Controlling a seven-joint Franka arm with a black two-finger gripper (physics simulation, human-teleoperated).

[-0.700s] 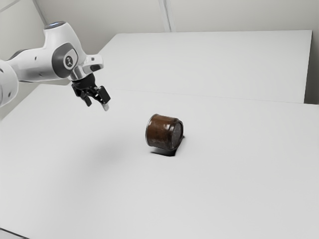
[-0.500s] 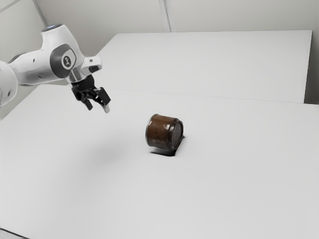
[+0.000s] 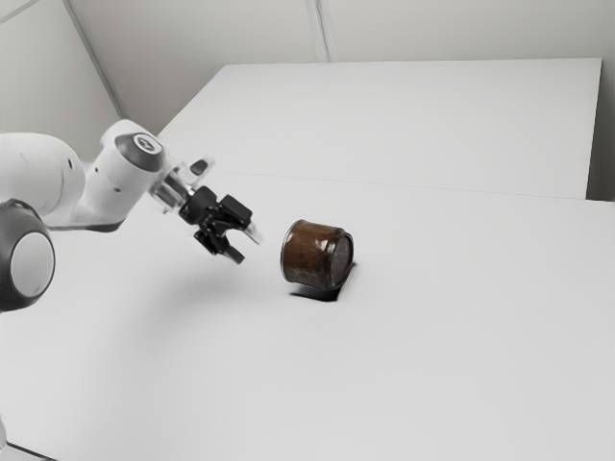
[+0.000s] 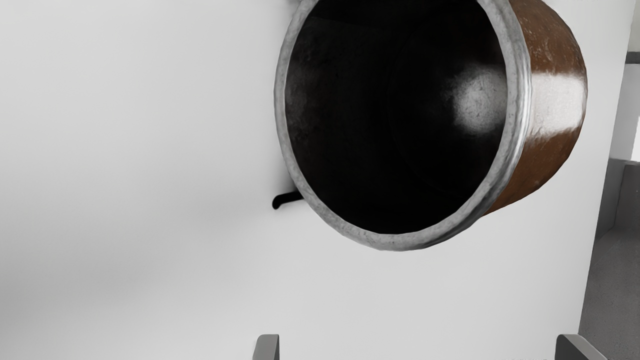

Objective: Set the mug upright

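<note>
Lying on its side on the pale tabletop (image 3: 432, 355), the mug (image 3: 309, 254) has its mouth turned toward the exterior view's left, on the side where the hand (image 3: 247, 246) is, while its round base faces the exterior view's right and partly toward that camera. The mug is squat and wide, its outer wall a glossy, rusty brown with pale scuffs and a bright patch of reflected light. Around the mouth runs a thick rim (image 4: 517, 100) of dull grey, mottled like worn metal. The inside is nearly black, with a soft, cloudy gleam on one part. The base looks dark grey, ringed by a raised edge. A slim black piece (image 4: 286, 198) with a bent end juts out past the rim, low against the tabletop; whether it belongs to the mug's handle, I cannot tell.

The white arm (image 3: 115, 182) comes in from the exterior view's left, and its last part slants down toward the mug. The hand is tilted, pointing obliquely down, near the mug's mouth but apart from it. It is released, the fingers (image 4: 267, 347) spread wide with nothing held between them. On the arm's joint cover sits a round emblem (image 3: 146, 144), its mark too small to read.
</note>
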